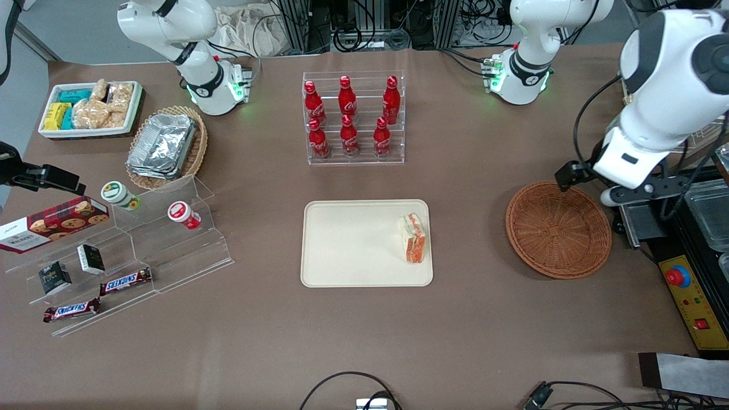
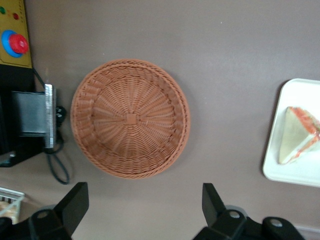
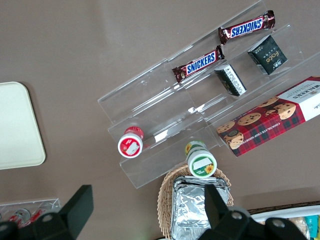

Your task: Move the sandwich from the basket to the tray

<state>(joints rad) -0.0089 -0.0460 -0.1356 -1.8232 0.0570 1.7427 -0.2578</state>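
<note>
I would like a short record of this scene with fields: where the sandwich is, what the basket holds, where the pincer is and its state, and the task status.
sandwich: lies on the tray, at its end toward the working arm
basket: holds nothing; stands on the table toward the working arm's end
pincer: above the table beside the basket, open, holding nothing
task status: sandwich appears already placed on the tray
other items: rack of red bottles, farther from the front camera than the tray
</note>
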